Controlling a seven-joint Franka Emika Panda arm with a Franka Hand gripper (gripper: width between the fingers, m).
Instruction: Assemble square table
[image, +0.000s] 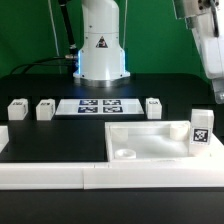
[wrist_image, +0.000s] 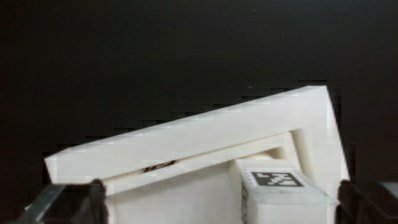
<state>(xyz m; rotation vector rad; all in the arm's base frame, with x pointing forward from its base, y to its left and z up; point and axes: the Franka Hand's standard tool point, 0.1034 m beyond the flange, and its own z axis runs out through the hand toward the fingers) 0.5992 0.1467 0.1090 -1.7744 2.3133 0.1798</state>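
Claw hangs wide open and empty above the square slab at the exterior view's right, one leg standing at its corner, and an off-centre drop could clip that loose-looking leg and topple it!

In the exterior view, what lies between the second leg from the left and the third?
The marker board lies flat between the second leg and the third leg; exterior view only.
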